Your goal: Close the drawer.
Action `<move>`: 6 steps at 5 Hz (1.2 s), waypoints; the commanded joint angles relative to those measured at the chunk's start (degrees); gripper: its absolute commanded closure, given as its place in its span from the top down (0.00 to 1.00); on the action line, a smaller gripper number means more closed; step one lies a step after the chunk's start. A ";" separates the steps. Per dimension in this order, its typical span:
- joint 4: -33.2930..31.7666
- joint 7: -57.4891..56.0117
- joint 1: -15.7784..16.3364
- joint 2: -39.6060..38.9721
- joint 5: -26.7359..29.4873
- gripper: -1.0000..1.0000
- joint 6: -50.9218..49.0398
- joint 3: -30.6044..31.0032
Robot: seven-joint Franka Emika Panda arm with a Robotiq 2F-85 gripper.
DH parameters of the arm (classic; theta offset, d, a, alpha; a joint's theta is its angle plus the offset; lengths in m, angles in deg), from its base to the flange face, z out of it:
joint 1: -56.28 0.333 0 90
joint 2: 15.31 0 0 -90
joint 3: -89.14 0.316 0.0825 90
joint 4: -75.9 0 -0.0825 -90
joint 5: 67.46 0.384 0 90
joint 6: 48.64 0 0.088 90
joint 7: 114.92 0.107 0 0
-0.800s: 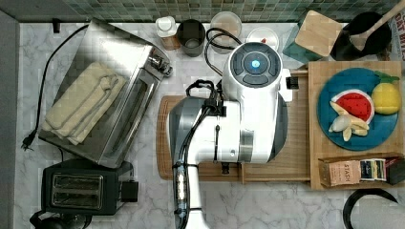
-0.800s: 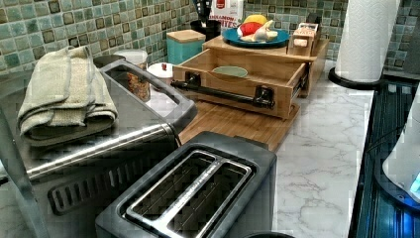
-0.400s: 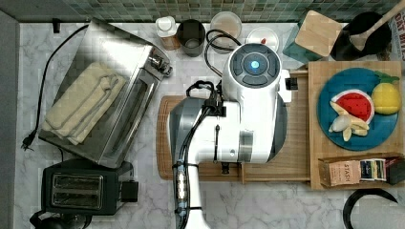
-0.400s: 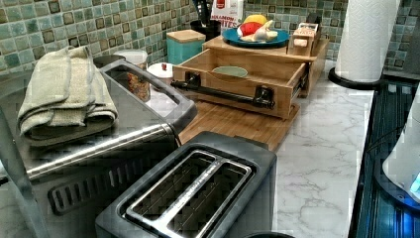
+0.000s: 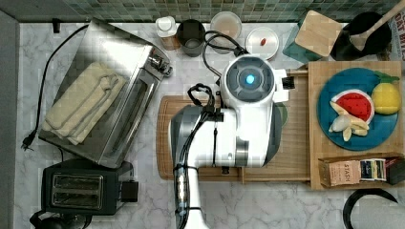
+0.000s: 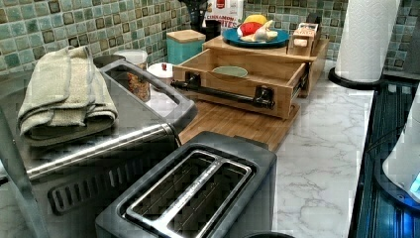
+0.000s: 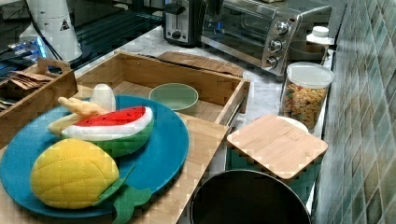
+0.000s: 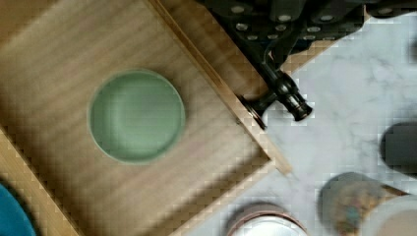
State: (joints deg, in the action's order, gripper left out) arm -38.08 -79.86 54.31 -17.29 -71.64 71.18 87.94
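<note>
Below the blue plate (image 6: 255, 38), the drawer (image 6: 237, 85) stands open, handle (image 6: 223, 93) toward the toaster (image 6: 190, 196).

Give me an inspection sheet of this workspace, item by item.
Surface: marble counter, cutting board under the drawer.
Job's things: drawer open, green bowl inside.
Clutter: toaster oven with folded towel, toaster, fruit plate, jars.
Gripper: high above the open drawer; fingers hidden.
Cables: black cord beside the oven; cable along the arm.
Surroundings: tiled wall, paper towel roll.
</note>
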 commanded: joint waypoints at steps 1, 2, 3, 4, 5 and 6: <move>-10.32 -9.97 5.40 6.47 -0.64 0.00 5.62 4.24; -11.20 -13.07 7.05 6.08 -0.43 0.00 5.90 4.89; -14.41 -17.77 8.25 7.36 -1.61 0.00 8.53 5.00; -17.81 -17.38 8.79 6.61 -6.24 0.00 12.47 5.40; -18.76 -18.53 8.73 3.52 -9.05 0.00 15.67 5.27; -15.40 -16.55 9.16 -0.78 -13.04 0.00 13.53 6.67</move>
State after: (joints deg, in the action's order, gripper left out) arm -54.59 -96.07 62.64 -15.15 -81.42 86.74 92.90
